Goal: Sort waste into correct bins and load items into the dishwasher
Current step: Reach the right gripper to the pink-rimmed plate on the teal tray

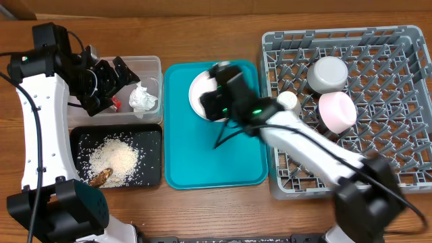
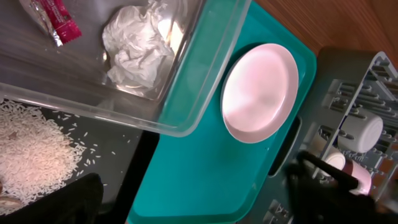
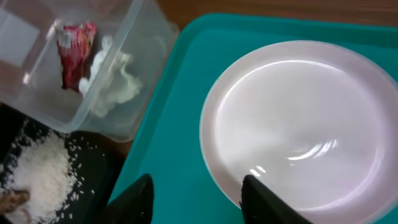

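Okay, your right gripper (image 3: 196,183) is open, jaws moving well above the plate (image 3: 298,124) on the teal tray (image 3: 180,93); left gripper (image 1: 113,79) hangs open above the clear tub (image 1: 152,64).

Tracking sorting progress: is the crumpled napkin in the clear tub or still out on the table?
In. The napkin lies on the floor of the clear tub, near the red wrapper.
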{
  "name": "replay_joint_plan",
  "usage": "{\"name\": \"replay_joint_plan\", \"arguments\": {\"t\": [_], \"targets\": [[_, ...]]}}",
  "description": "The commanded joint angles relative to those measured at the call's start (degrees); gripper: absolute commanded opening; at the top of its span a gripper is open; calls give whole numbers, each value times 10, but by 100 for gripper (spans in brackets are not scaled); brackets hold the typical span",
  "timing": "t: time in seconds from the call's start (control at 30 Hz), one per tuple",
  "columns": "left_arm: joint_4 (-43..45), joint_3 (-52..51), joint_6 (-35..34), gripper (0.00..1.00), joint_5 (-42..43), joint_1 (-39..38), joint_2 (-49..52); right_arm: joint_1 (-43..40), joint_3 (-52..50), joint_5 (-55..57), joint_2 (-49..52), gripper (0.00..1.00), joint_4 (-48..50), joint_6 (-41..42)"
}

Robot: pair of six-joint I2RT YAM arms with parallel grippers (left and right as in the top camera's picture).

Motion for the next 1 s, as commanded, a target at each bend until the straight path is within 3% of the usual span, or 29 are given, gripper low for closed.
{"name": "replay_joint_plan", "arguments": {"t": [0.0,0.37,0.57,0.73,0.87,0.97], "targets": [[-1,12,-2,100,13,-1,0,26,10,46,45,50,40,-42],[-1,12,-2,100,13,-1,0,43,10,71,120,52,192,-191],[-1,12,-2,100,13,-1,0,42,10,71,173,67,243,-232],[-1,12,-2,100,13,-2,0,42,10,71,198,71,244,-231],[-1,12,-2,100,12,-3,0,43,10,71,200,62,210,-231],[-1,12,-2,100,12,-3,0,43,11,71,200,62,163,-231]]}}
